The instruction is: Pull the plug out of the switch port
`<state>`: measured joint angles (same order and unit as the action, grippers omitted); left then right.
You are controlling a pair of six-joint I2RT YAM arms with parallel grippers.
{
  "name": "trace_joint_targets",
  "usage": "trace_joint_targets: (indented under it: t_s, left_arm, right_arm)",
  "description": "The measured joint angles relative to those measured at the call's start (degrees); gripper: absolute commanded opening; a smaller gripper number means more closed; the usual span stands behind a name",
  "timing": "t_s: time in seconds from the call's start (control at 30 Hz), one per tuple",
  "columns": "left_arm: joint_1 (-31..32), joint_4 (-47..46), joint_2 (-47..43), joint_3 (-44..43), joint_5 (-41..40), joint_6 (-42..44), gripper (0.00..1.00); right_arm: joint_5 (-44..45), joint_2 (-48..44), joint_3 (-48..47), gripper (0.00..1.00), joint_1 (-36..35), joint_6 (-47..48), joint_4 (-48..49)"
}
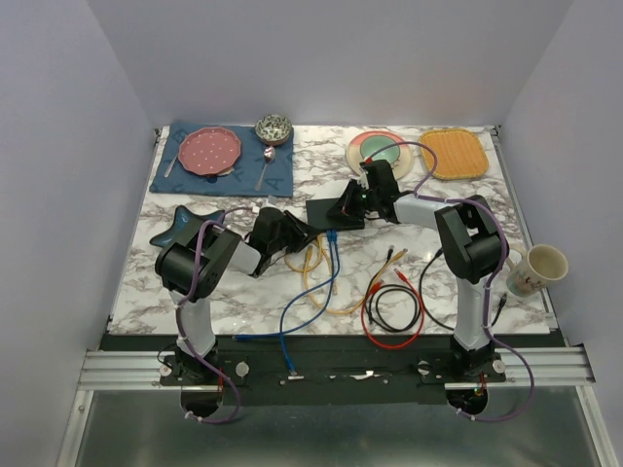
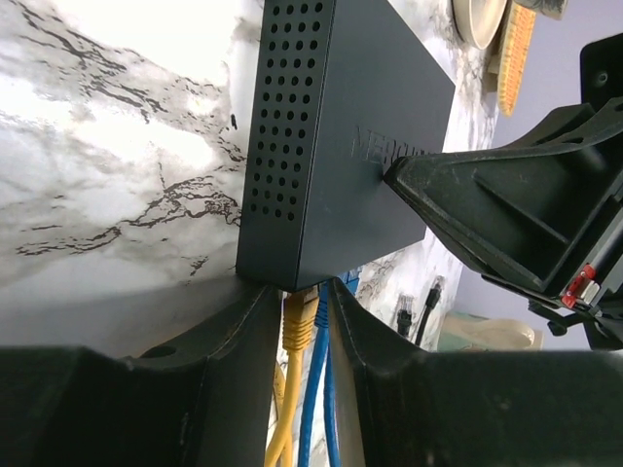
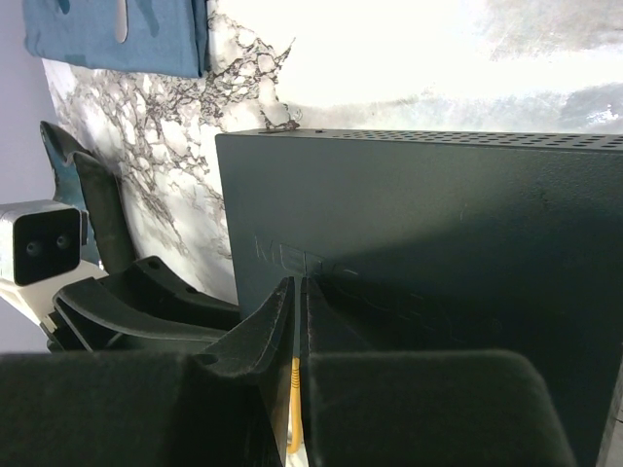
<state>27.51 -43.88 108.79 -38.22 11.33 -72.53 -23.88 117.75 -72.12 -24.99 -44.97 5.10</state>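
Note:
The switch (image 1: pixel 326 211) is a flat black box lying mid-table, and its vented side (image 2: pixel 292 126) faces the left wrist camera. A yellow plug (image 2: pixel 300 316) sits in a port at its near corner, with a blue cable (image 2: pixel 321 389) plugged in right beside it. My left gripper (image 2: pixel 304 292) is still closing around both, its fingers partly open. My right gripper (image 3: pixel 304 282) is shut with nothing in it. Its tips rest on the switch's top face (image 3: pixel 438 214), seen from above at the right gripper (image 1: pixel 348 206).
Yellow and blue cables (image 1: pixel 316 272) trail toward the near edge. Red and black leads (image 1: pixel 394 311) lie coiled at front right. A dark blue star dish (image 1: pixel 180 226) sits by the left arm. Plates, a bowl (image 1: pixel 274 127) and mats line the back. A mug (image 1: pixel 538 268) stands at the right edge.

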Motion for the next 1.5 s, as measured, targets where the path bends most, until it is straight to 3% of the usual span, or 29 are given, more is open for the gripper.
trace_joint_targets:
  t_s: [0.3, 0.43, 0.5, 0.97, 1.2, 1.23, 1.27, 1.33, 1.43, 1.5]
  left_arm:
    - [0.0, -0.7, 0.79, -0.35, 0.31, -0.15, 0.22]
    - [0.0, -1.79, 1.2, -0.35, 0.76, -0.39, 0.05]
    - [0.0, -2.43, 1.42, -0.26, 1.05, -0.48, 0.0]
    - [0.15, -7.34, -0.52, 5.77, 2.73, -0.61, 0.0]
    - [0.24, 0.09, -11.15, 12.33, 2.73, 0.87, 0.0]
    - [0.2, 3.54, -14.51, 13.0, 2.1, 1.51, 0.04]
    - [0.13, 7.76, -17.84, 13.22, 0.81, 2.14, 0.14]
    - [-0.02, 16.63, -24.28, 12.83, -2.16, 3.34, 0.44]
    - [-0.37, 26.91, -31.36, 11.26, -7.45, 5.09, 0.61]
    - [-0.61, 32.89, -34.38, 9.86, -10.75, 6.97, 0.66]
  right_arm:
    - [0.0, 0.0, 0.0, 0.15, 0.0, 0.0, 0.0]
    - [-0.02, 0.0, 0.02, 0.15, 0.0, 0.0, 0.02]
    - [0.0, 0.0, 0.02, 0.15, 0.0, 0.0, 0.02]
    - [-0.31, 0.0, 0.02, 0.15, 0.0, 0.0, 0.0]
    - [-0.28, 0.0, 0.11, 0.14, 0.24, 0.0, 0.09]
    - [-0.31, 0.0, 0.24, 0.14, 0.31, -0.02, 0.28]
    - [-0.31, 0.0, 0.39, 0.14, 0.39, -0.02, 0.5]
    - [-0.28, -0.09, 0.74, 0.13, 0.52, -0.02, 1.07]
    - [-0.28, -0.2, 1.09, 0.13, 0.66, -0.07, 1.42]
    - [-0.31, -0.24, 1.22, 0.13, 0.7, -0.09, 1.62]
